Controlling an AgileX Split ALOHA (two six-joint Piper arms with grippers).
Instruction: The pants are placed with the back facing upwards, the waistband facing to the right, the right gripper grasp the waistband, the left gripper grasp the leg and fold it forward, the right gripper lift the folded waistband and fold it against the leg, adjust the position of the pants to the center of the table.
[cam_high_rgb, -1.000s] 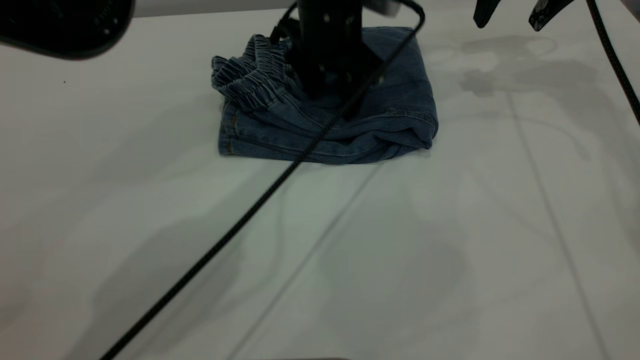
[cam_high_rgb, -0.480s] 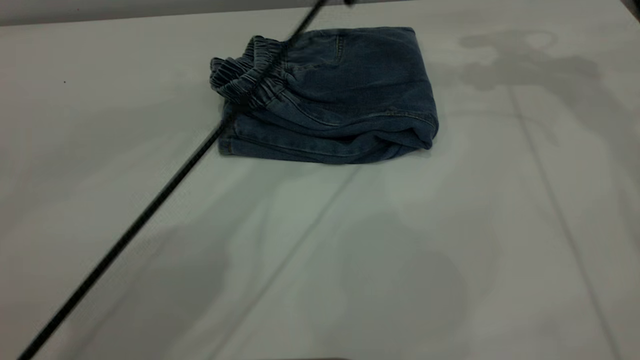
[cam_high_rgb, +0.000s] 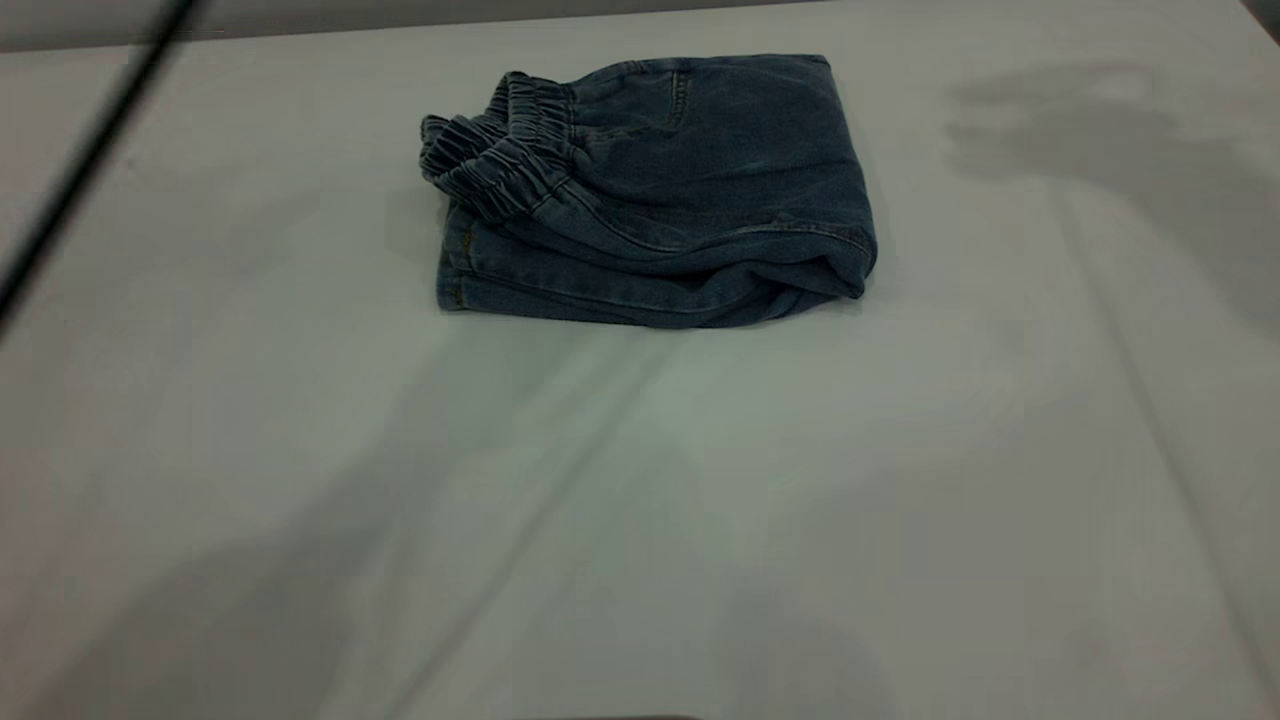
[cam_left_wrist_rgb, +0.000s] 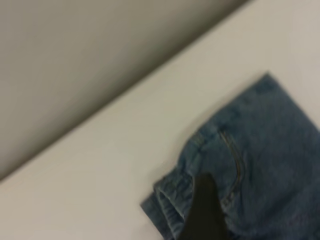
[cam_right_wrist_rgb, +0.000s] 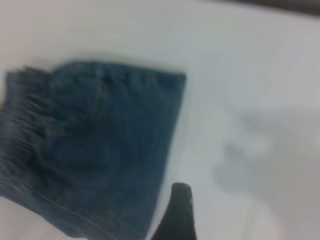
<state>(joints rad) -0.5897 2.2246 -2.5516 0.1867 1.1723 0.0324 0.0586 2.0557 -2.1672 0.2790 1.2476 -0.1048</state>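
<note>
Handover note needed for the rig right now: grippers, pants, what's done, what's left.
Left gripper: only one dark finger shows in its wrist view, above the waistband; open or shut unclear.
Right gripper: one finger visible, beside the pants over bare table; state unclear.
Neither arm shows in the exterior view, and nothing touches the cloth there.
Done: pants folded into a compact stack, waistband on top at its left end.
Left: stack sits toward the far edge; judge whether it needs moving to centre.

Grey wall (cam_left_wrist_rgb: 75, 60); soft shadows
</note>
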